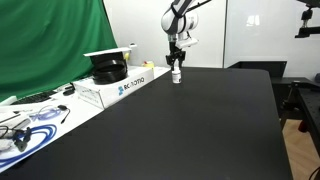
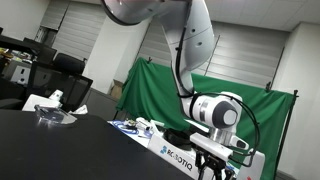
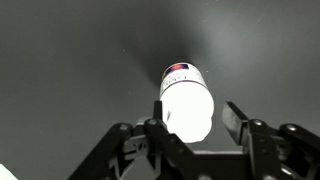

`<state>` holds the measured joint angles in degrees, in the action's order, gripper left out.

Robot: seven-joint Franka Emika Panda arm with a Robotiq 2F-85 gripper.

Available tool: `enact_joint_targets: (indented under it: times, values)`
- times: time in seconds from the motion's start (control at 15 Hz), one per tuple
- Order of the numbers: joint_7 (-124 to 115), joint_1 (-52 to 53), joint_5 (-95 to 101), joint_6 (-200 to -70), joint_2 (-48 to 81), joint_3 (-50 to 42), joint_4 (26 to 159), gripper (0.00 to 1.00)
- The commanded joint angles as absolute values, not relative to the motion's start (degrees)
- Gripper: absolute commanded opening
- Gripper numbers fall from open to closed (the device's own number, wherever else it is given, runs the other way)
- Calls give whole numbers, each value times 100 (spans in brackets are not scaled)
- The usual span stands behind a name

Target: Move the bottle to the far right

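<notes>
The bottle (image 1: 176,76) is a small white pill bottle standing on the black table (image 1: 200,130) at its far side. In the wrist view the bottle (image 3: 188,100) shows its white cap and a label with a red mark. My gripper (image 3: 197,112) is lowered over it with one finger on each side. One finger is against the bottle and a gap shows at the other. The jaws are open. In both exterior views my gripper (image 1: 176,64) (image 2: 213,168) hangs straight down at the bottle. The bottle is hidden in the exterior view that looks past the arm.
A white Robotiq box (image 1: 125,85) with a black device (image 1: 108,70) on it sits beside the bottle along the table edge. Cables and tools (image 1: 25,125) lie nearer on that side. A green screen (image 1: 50,45) stands behind. A black frame (image 1: 300,100) stands past the opposite table edge.
</notes>
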<state>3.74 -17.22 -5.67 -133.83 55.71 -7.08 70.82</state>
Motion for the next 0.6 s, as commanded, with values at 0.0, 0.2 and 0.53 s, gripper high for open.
enact_joint_targets:
  times: [0.0,0.2,0.53]
  values:
    - [219,-1721,-582,-12939,5359,-625,6848,96]
    - [256,-1668,-599,-12728,4884,-554,6995,100]
    - [372,-1606,-552,-12550,4595,-544,6957,100]
